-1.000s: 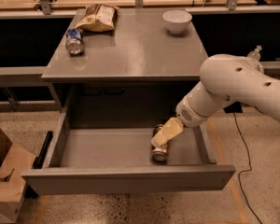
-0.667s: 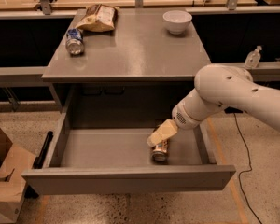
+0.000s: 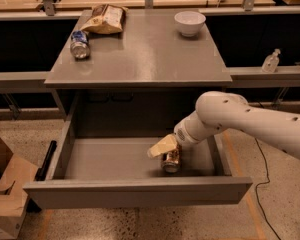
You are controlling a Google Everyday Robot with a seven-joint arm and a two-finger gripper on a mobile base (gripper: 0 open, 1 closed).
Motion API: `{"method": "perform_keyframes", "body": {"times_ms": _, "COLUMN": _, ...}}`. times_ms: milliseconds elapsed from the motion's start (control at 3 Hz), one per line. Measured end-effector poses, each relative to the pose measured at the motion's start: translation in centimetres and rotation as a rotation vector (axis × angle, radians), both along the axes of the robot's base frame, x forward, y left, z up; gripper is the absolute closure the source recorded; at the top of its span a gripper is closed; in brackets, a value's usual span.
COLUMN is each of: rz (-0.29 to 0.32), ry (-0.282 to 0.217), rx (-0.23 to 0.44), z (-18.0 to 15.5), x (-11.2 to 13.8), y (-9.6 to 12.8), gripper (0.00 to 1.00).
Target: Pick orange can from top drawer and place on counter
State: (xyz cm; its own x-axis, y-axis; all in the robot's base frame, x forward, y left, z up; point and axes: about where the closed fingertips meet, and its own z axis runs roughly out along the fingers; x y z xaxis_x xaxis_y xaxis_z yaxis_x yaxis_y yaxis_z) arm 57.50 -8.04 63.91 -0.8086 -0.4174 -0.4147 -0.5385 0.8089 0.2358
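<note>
The orange can (image 3: 171, 162) rests on the bottom of the open top drawer (image 3: 135, 192), right of the middle and near the front panel. My gripper (image 3: 162, 146) hangs on the white arm that comes in from the right. It sits just over the can's upper left end, very close to it or touching it. The grey counter (image 3: 145, 59) is right above the drawer.
On the counter lie a blue and silver can (image 3: 80, 44) and a snack bag (image 3: 106, 18) at the back left, and a white bowl (image 3: 189, 23) at the back right. A cardboard box (image 3: 5, 194) stands on the floor at left. A clear bottle (image 3: 271, 61) stands on the right ledge.
My gripper has moved down and slightly left, over the can's upper end. The orange can has not moved.
</note>
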Motion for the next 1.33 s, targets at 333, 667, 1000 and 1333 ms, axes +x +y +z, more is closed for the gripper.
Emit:
{"method": "perform_keyframes", "body": {"times_ms": 333, "rz": -0.050, "ry": 0.033, "rx": 0.001, "z": -2.29, "x": 0.21, "y": 0.78, "gripper": 0.23}}
{"method": "perform_keyframes", "body": {"times_ms": 667, "rz": -0.074, "ry": 0.037, "rx": -0.010, "z": -2.75, "x": 0.11, "y": 0.95, "gripper": 0.46}}
{"method": "perform_keyframes", "body": {"times_ms": 1000, "rz": -0.073, "ry": 0.037, "rx": -0.010, "z": -2.43, "x": 0.11, "y": 0.95, "gripper": 0.69}}
{"method": "perform_keyframes", "body": {"times_ms": 1333, "rz": -0.073, "ry": 0.037, "rx": -0.010, "z": -2.39, "x": 0.10, "y": 0.95, "gripper": 0.93}}
